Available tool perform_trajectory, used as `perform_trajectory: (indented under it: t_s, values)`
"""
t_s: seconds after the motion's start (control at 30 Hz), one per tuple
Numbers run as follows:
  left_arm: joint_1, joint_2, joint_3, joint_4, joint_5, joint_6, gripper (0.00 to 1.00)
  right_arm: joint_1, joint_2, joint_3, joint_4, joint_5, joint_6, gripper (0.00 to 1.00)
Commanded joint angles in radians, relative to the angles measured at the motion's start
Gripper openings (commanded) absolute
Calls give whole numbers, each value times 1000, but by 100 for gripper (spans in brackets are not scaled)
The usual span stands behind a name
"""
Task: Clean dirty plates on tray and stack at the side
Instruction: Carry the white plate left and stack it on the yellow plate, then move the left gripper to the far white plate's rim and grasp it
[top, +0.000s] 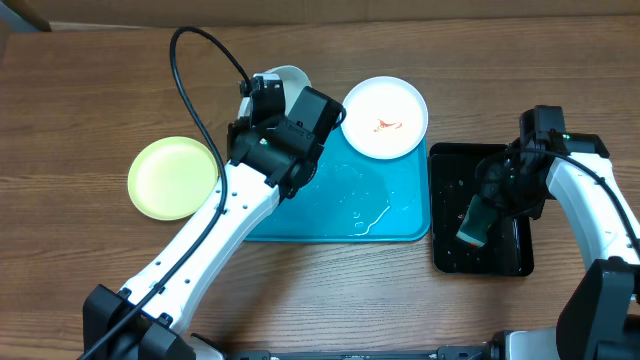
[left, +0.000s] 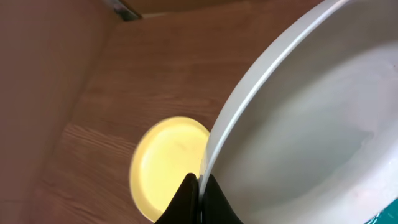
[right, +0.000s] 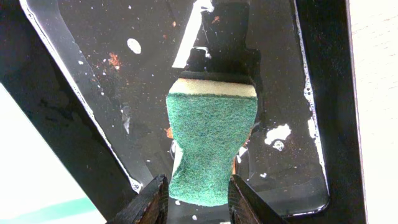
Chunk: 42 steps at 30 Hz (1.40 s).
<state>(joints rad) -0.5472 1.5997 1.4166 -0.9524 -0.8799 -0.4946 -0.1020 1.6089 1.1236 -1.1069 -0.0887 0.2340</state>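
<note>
My left gripper (left: 199, 182) is pinched tight on the rim of a white plate (left: 311, 124), holding it tilted over the far left corner of the turquoise tray (top: 330, 215). My right gripper (right: 198, 190), jaws partly apart, squeezes a green sponge (right: 211, 130) over the black tray (top: 450, 165) just right of the turquoise tray. A smeared white plate (top: 385, 117) sits at its far right corner. The yellow-green plate (top: 172, 178) lies left of it.
</note>
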Motion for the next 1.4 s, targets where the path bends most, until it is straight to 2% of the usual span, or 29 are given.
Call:
perform_trajectory:
  t_s: [0.0, 0.2, 0.37, 0.53, 0.8, 1.23, 1.27, 1.37]
  values:
    - [60, -10, 21, -17, 166, 1, 4, 6, -19, -5, 5, 10, -3, 33]
    - [263, -19, 22, -98, 405, -4, 4, 6, -19, -5, 5, 10, -3, 35]
    - [488, -50, 22, -144, 578, -11, 4, 6, -19, -5, 5, 10, -3, 35]
    - [678, -48, 21, -146, 692, 3, 4, 6, -19, -5, 5, 10, -3, 35]
    - [851, 56, 17, -160, 659, 20, 4, 6, -19, -5, 3, 10, -3, 35]
    - [907, 266, 17, -151, 660, 28, 5, 6, -19, -5, 1, 10, -4, 36]
    - [908, 269, 17, -151, 660, 28, 9, 6, -19, -5, 2, 10, -3, 36]
    - [908, 270, 17, -149, 660, 27, 35, 6, -19, -5, 2, 10, -4, 36]
